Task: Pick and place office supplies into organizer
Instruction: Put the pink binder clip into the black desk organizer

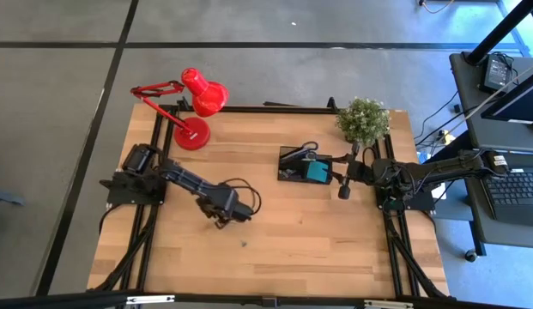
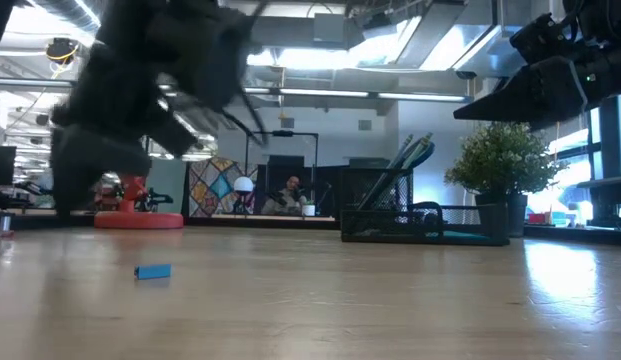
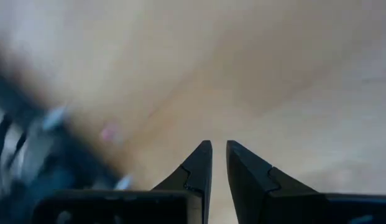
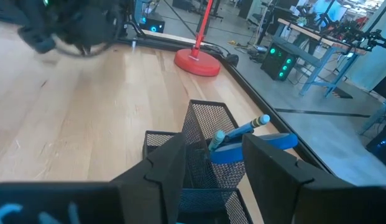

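Observation:
The black mesh organizer (image 1: pixel 293 161) stands on the table right of centre. It holds a teal pad (image 1: pixel 318 172), blue-handled scissors (image 4: pixel 252 148) and pencils (image 2: pixel 410 160) that stick up at a slant. A small blue piece (image 2: pixel 153 271) lies flat on the wood near the middle. My left gripper (image 3: pixel 219 149) hovers over the table left of centre, blurred, pointing steeply down. Its fingers are shut to a narrow slit, and I see nothing between them. My right gripper (image 4: pixel 211 163) waits level just right of the organizer, open.
A red desk lamp (image 1: pixel 197 107) stands at the far left of the table and a potted plant (image 1: pixel 363 120) at the far right. Bare wood (image 1: pixel 317 249) spans the near half. People sit in the room beyond the far edge (image 2: pixel 290 190).

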You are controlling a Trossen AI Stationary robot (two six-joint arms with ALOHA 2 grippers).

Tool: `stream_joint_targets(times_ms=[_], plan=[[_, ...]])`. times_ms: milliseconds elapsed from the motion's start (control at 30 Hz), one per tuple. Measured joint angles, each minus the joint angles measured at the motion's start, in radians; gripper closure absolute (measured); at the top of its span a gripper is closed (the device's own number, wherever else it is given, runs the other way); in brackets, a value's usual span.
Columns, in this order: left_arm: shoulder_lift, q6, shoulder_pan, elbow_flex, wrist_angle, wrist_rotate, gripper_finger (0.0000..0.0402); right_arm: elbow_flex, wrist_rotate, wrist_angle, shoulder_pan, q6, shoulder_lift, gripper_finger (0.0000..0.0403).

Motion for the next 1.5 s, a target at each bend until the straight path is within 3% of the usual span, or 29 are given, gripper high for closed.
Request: stream_joint_targets(times_ms=[100,233,533,733,933,1500], plan=[[-0.021,-0.207,0.019,-0.015,-0.126,0.014,0.0359,0.0,0.0,0.0,0.0,0.001,0.0,0.0241],[-0.072,-0.303,0.029,-0.07,-0.132,0.009,0.0359,0.0,0.0,0.0,0.0,-0.002,0.001,0.0241],[-0.298,-0.431,0.028,-0.301,-0.004,0.034,0.0359,0.0,0.0,0.0,0.0,-0.028,0.001,0.0241],[-0.503,-0.509,0.029,-0.434,0.167,-0.071,0.0359,0.0,0.0,0.004,0.0,-0.065,0.001,0.0241],[-0.584,-0.471,0.029,-0.465,0.141,-0.13,0.0359,0.0,0.0,0.006,0.0,-0.074,0.001,0.0241],[-0.591,-0.429,0.029,-0.465,0.157,-0.157,0.0359,0.0,0.0,0.005,0.0,-0.075,0.001,0.0241]])
